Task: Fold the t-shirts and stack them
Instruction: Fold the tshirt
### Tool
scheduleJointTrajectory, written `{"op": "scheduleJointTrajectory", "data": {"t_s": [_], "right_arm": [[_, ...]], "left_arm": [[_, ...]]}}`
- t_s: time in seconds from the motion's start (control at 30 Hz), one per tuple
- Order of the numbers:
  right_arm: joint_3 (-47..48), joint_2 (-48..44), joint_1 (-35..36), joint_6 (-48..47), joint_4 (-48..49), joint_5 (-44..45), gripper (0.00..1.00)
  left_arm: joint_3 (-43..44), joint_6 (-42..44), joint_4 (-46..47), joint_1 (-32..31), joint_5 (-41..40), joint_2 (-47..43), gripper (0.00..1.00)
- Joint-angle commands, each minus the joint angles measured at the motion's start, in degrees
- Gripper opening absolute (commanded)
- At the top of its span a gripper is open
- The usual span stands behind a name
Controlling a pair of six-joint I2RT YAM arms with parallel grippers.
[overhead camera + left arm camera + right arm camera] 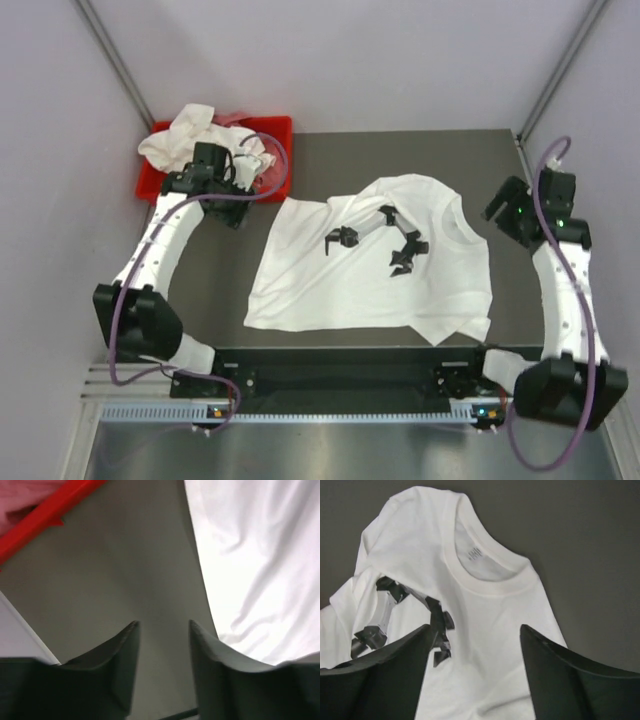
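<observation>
Left claw (162,630) stands part-open and empty over bare table (125,570), just off the spread t-shirt's (370,280) 10 o'clock corner. Right claw (477,630) hangs wide and empty by its 2 o'clock collar. A crumpled t-shirt (185,130) lies in the red bin (278,128) at the table's 10 o'clock.

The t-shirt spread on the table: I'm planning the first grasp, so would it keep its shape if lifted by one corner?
Probably not: the t-shirt lies in soft wrinkles, one near corner folded over, so it likely droops. It looks thin, so probably light. Pushed, it would likely bunch, not slide.
</observation>
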Motion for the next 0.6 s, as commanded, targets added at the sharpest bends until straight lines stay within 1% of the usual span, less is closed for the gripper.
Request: {"op": "scheduleJointTrajectory", "data": {"t_s": [0.0, 0.03, 0.07, 0.1, 0.13, 0.17, 0.2, 0.23, 0.27, 0.3, 0.33, 0.37, 0.43, 0.47, 0.57], "right_arm": [[8.09, 15.85, 1.79, -6.93, 11.92, -7.81, 0.68], [10.63, 19.19, 2.49, -9.81, 11.75, -7.55, 0.64], [15.79, 25.66, 2.76, -11.06, 10.88, -7.29, 0.6], [18.37, 28.77, 3.03, -12.38, 10.44, -7.29, 0.58], [20.74, 34.2, 3.38, -13.87, 9.91, -6.07, 0.57], [24.86, 36.51, 3.47, -14.58, 9.9, -5.97, 0.57], [26.81, 38.97, 3.47, -15.37, 10.25, -6.75, 0.59], [28.83, 43.87, 3.64, -17.03, 10.26, -8.41, 0.61], [33.55, 46.53, 3.73, -17.75, 8.95, -8.6, 0.65], [36.12, 49.08, 3.91, -18.62, 7.89, -8.95, 0.66], [40.5, 53.54, 4.34, -20.11, 6.23, -8.52, 0.68], [42.63, 55.68, 4.52, -20.82, 5.34, -8.17, 0.71], [47.72, 60.85, 5.14, -23.11, 3.06, -7.82, 0.73], [48.79, 62.01, 5.31, -23.64, 2.88, -7.55, 0.75], [52.05, 66.23, 5.58, -25.22, 1.82, -8.78, 0.76]], "left_arm": [[3.9, -9.72, 7.62, -0.78, -4.94, 11.13, 0.45], [4.88, -10.87, 8.32, -1.4, -5.9, 12.92, 0.43], [5.76, -11.75, 9.46, -1.75, -8.52, 14.33, 0.42], [6.56, -12.81, 12.17, -2.28, -9.76, 16.08, 0.42], [6.82, -12.9, 14.11, -3.59, -10.99, 16.71, 0.42], [6.83, -12.9, 15.96, -4.38, -13.7, 17.15, 0.42], [6.91, -12.99, 17.54, -5.09, -14.43, 18.02, 0.42], [7.09, -13.17, 20.08, -6.05, -14.7, 18.55, 0.43], [7.96, -13.6, 20.54, -6.41, -14.96, 19.34, 0.44], [8.49, -14.91, 20.55, -6.5, -14.79, 21.35, 0.45], [9.11, -15.54, 20.37, -6.5, -14.52, 22.33, 0.48], [9.55, -16.67, 20.46, -6.5, -14.35, 24.43, 0.49], [9.64, -18.0, 21.42, -6.5, -13.12, 26.2, 0.54], [9.73, -18.7, 21.69, -6.5, -12.33, 27.08, 0.55], [9.73, -21.34, 23.18, -6.59, -8.47, 30.59, 0.58]]}}
